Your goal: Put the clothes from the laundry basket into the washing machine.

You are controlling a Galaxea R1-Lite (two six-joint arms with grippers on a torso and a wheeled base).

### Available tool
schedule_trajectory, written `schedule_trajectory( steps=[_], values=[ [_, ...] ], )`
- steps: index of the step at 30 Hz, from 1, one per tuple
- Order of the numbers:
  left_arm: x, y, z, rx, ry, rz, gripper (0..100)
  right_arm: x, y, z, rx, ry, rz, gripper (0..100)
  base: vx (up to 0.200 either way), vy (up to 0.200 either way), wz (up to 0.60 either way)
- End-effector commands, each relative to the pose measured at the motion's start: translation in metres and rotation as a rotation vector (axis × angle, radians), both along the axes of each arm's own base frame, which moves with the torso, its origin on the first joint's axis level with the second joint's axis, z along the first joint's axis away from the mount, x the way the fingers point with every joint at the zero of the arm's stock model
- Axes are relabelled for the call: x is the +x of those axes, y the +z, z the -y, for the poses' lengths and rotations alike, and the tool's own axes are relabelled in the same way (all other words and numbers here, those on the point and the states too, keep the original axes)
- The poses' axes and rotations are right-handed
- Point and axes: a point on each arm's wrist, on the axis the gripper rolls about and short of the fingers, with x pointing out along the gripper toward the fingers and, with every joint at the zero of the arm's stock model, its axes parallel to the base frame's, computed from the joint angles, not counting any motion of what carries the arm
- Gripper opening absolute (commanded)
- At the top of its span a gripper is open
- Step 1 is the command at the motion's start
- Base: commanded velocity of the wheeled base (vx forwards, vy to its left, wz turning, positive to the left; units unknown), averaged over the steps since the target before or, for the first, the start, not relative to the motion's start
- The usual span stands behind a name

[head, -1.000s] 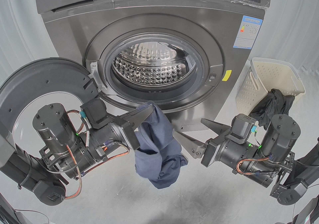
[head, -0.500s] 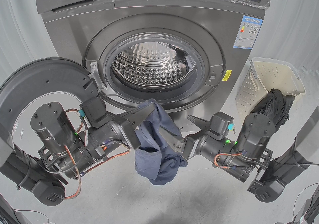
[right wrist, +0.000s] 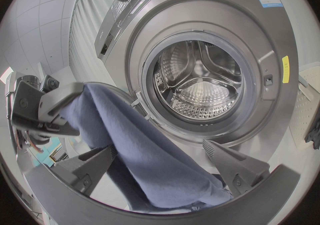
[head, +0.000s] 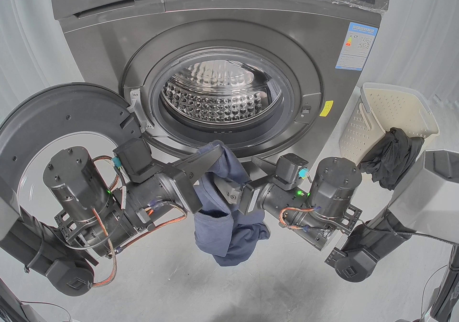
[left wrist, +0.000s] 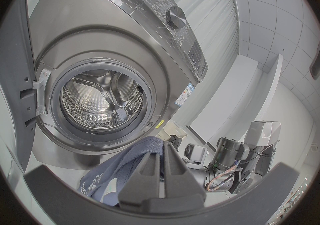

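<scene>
A blue garment (head: 229,237) hangs from my left gripper (head: 216,152), which is shut on its top edge just below the washing machine's open drum (head: 217,91). In the left wrist view the shut fingers (left wrist: 166,162) pinch the cloth (left wrist: 123,165). My right gripper (head: 236,175) is open beside it, one finger on each side of the hanging cloth (right wrist: 150,155). The right wrist view also has the left gripper (right wrist: 63,98) holding the cloth's corner. A black garment (head: 392,151) droops over the rim of the white laundry basket (head: 401,103) at the right.
The machine's round door (head: 62,117) stands swung open at the left, behind my left arm. The basket sits against the machine's right side. Bare grey floor (head: 191,284) lies below both arms.
My right arm has swung left from near the basket until its open fingers straddle the blue garment. The left gripper has stayed in place with the cloth.
</scene>
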Motion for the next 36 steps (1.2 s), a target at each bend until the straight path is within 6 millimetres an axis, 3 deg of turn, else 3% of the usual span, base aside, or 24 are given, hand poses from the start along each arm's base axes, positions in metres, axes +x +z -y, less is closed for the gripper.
schedule_trajectory(
  steps=[1, 7, 14, 25, 36],
  values=[
    [0.001, -0.002, 0.001, 0.003, -0.002, -0.005, 0, 0.013, -0.002, -0.008, 0.005, -0.009, 0.016, 100, 0.000, 0.000, 0.00],
    [0.000, 0.002, -0.001, -0.006, 0.002, 0.005, 0, 0.026, -0.038, -0.003, -0.070, -0.039, -0.042, 100, 0.000, 0.000, 0.00],
    [-0.001, 0.002, -0.003, -0.020, 0.005, 0.020, 0, 0.035, -0.063, 0.022, -0.143, -0.083, -0.104, 100, 0.000, 0.000, 0.00],
    [-0.002, -0.003, -0.004, -0.005, 0.006, 0.004, 0, 0.043, -0.058, 0.061, -0.149, -0.155, -0.078, 100, 0.000, 0.000, 0.00],
    [-0.004, -0.004, -0.002, -0.004, -0.004, -0.001, 0, 0.041, -0.054, 0.054, -0.135, -0.126, -0.060, 100, 0.000, 0.000, 0.00]
  ],
)
